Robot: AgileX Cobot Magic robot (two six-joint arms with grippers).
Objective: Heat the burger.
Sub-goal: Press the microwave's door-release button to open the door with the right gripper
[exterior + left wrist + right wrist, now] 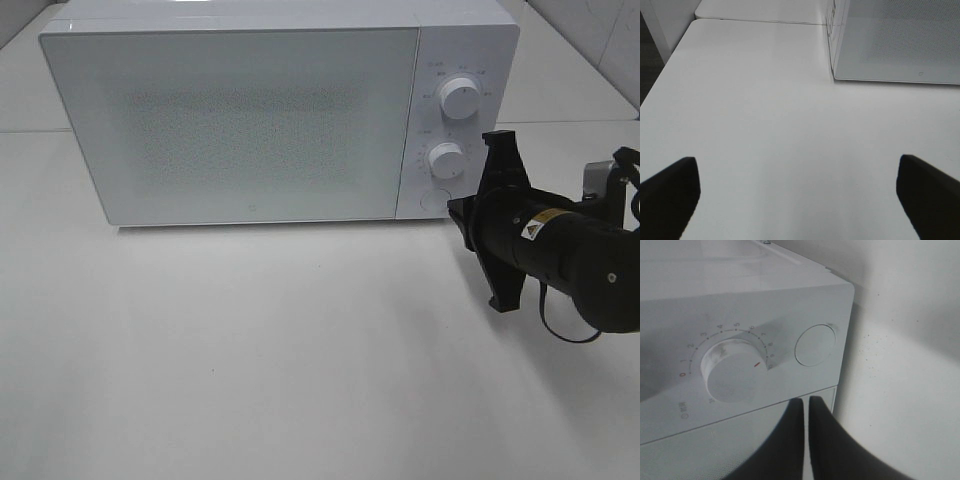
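Note:
The burger is out of view. The white microwave (250,120) stands at the back of the table with its door shut, and the frosted door shows nothing inside. My right gripper (806,402) is shut and empty, its tips close in front of the control panel, just below the lower knob (732,371) and the round button (815,345). From above, the right gripper (462,215) sits at the microwave's lower right corner. My left gripper (796,159) is open over bare table, with the microwave's (900,45) left corner ahead of it.
The upper knob (459,98) sits above the lower knob (446,160) and the round button (432,198). The white table (250,350) stretches in front of the microwave. Its left edge (660,80) drops to a dark floor.

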